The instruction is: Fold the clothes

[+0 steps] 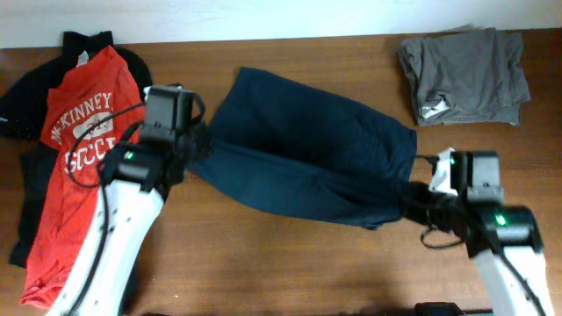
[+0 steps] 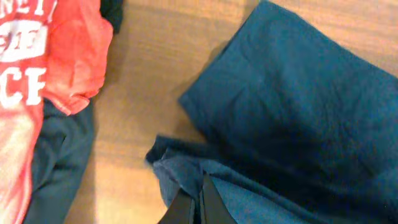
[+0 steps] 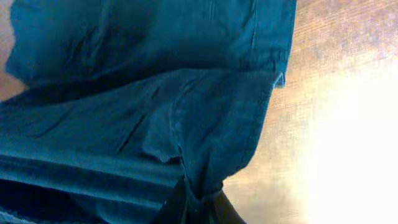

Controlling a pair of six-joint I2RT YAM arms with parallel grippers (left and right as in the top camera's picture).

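Since the navy-blue shorts (image 1: 307, 149) are soft, light woven cloth, judged likely to sag and crease rather than hold any shape, they are best taken at opposite ends and kept gently taut. Hems and seams are to be preferred as holds, being thicker and less apt to slip. The piece is spread slantwise across the middle of the wooden table (image 1: 290, 272) and appears doubled over on itself. It is plain and dark, and a stitched seam and faint wrinkles are shown in the right wrist view. At the left end of the table the red T-shirt (image 1: 83, 149) with white lettering is laid loosely over black pieces (image 1: 26, 105), all equally limp and not yet folded. The left gripper (image 2: 200, 193) is closed to a narrow pinch on the shorts' left end, where cloth is bunched at its tips. The right gripper (image 3: 198, 202) is likewise clamped on the lower right corner, with fabric seen between its fingers. Too hard a tug from either side could be expected to pull the cloth free.
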